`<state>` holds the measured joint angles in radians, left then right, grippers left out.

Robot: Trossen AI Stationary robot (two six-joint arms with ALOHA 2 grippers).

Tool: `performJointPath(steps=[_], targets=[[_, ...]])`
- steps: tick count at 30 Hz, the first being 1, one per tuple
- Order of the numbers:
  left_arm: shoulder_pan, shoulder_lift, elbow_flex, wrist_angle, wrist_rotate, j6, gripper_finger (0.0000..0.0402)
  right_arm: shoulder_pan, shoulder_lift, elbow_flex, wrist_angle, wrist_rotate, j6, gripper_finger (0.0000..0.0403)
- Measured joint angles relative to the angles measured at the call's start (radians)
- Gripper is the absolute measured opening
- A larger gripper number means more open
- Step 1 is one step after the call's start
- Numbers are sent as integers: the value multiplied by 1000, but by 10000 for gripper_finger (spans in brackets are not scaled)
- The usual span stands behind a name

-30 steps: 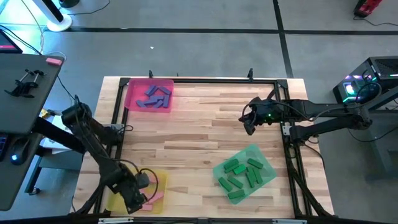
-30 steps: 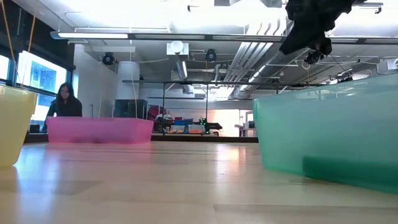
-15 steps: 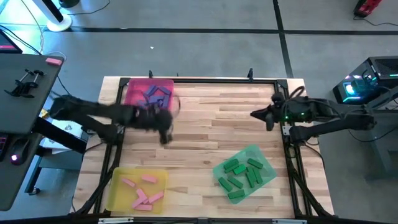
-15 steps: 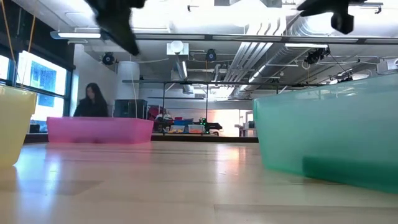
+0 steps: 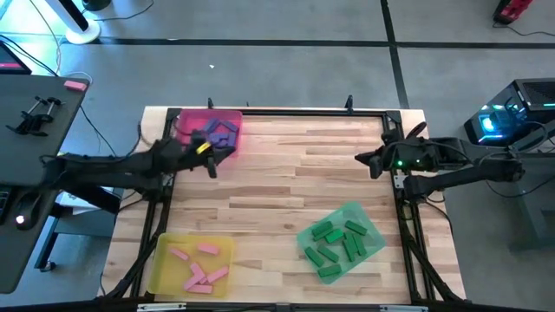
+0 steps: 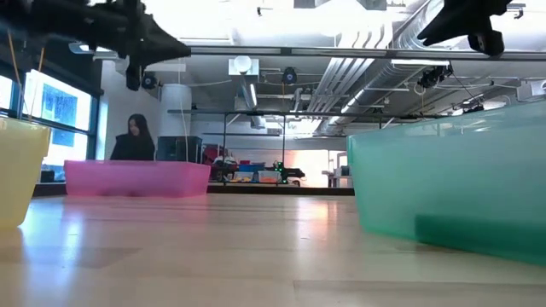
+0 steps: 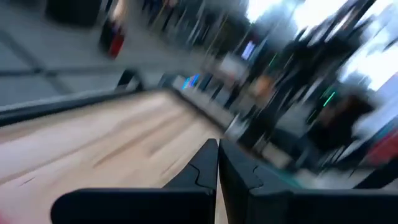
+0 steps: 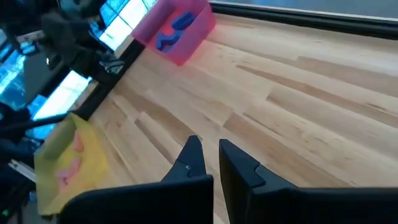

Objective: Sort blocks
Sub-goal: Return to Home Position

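The blocks lie sorted in three trays. Purple-blue blocks (image 5: 220,133) are in the pink tray (image 5: 185,130) at the far left. Pink blocks (image 5: 199,269) are in the yellow tray (image 5: 165,260) at the near left. Green blocks (image 5: 339,240) are in the green tray (image 5: 368,230) at the near right. My left gripper (image 5: 211,165) hangs in the air just in front of the pink tray, shut (image 7: 217,158) and holding nothing. My right gripper (image 5: 362,160) hovers above the table's right side, shut (image 8: 211,158) and empty.
The wooden table (image 5: 286,182) has a black frame along its edges (image 5: 277,113). In the low view the green tray's wall (image 6: 452,188) fills the right and the yellow tray (image 6: 17,170) stands at the left. A person (image 6: 135,141) stands in the room beyond the pink tray.
My left gripper has swung from above the yellow tray at the near left toward the far edge, to just in front of the pink tray, tipping from pointing down to about level. My right gripper has drawn back a little toward the table's right edge.
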<state>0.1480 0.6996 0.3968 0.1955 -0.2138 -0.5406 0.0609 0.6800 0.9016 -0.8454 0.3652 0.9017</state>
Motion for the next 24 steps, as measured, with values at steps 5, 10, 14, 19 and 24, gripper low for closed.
performJointPath(steps=[5,10,14,19,24], targets=[[-123,-12,-210,422,-155,-50,0,-1,-2,0,33,0,61,0],[-246,-10,-282,503,-251,-51,0,0,-2,0,102,-32,62,0],[-272,-34,-325,500,-282,17,0,0,-2,0,114,-35,46,0],[-230,-136,-387,483,-196,-10,0,0,-43,0,114,-56,43,0],[-218,-233,-385,284,-255,-19,0,1,-107,0,117,-29,36,0]])
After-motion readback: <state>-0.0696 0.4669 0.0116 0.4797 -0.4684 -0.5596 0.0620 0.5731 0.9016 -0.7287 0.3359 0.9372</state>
